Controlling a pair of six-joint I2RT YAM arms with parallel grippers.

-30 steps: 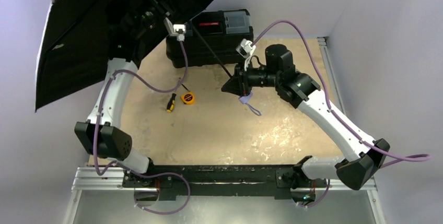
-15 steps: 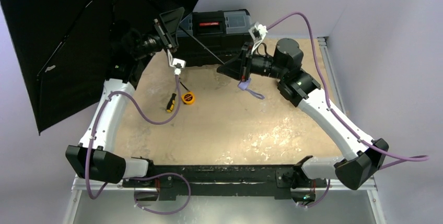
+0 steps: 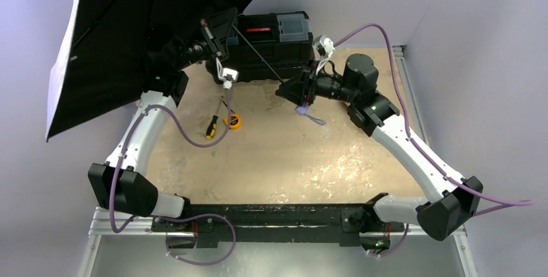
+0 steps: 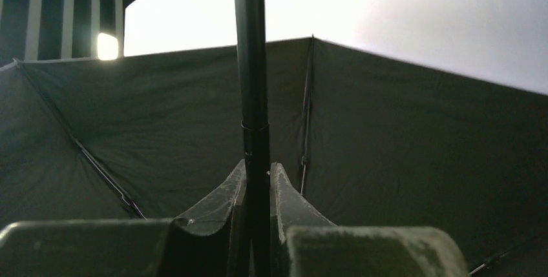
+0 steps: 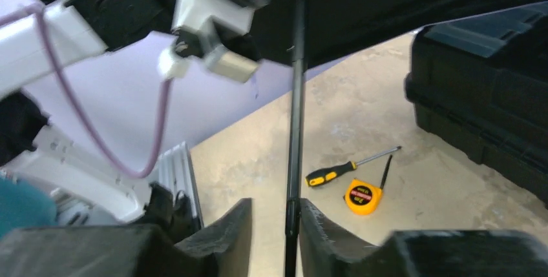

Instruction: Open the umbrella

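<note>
The umbrella (image 3: 129, 38) is spread open at the far left, black lining facing me and a pale outer edge at its left. Its thin black shaft (image 3: 258, 51) slants over the table to my right arm. My left gripper (image 3: 216, 31) is shut on the shaft near the canopy; in the left wrist view (image 4: 258, 177) both fingers press the shaft (image 4: 252, 64). My right gripper (image 3: 292, 91) is partly open around the handle end. In the right wrist view (image 5: 276, 209) the shaft (image 5: 296, 96) lies against the right finger; the handle is hidden. A lavender strap (image 3: 310, 119) hangs below it.
A black toolbox (image 3: 278, 38) with a red latch stands at the back, under the shaft, and shows in the right wrist view (image 5: 484, 96). A yellow-black screwdriver (image 3: 211, 126) and a yellow tape measure (image 3: 232, 121) lie left of centre. Walls close in the left, back and right.
The canopy has swung and tilted, so its pale edge shows at the left again. Both wrists have shifted with the shaft, the right one slightly higher. The left gripper has closed; the right one has opened a little.
</note>
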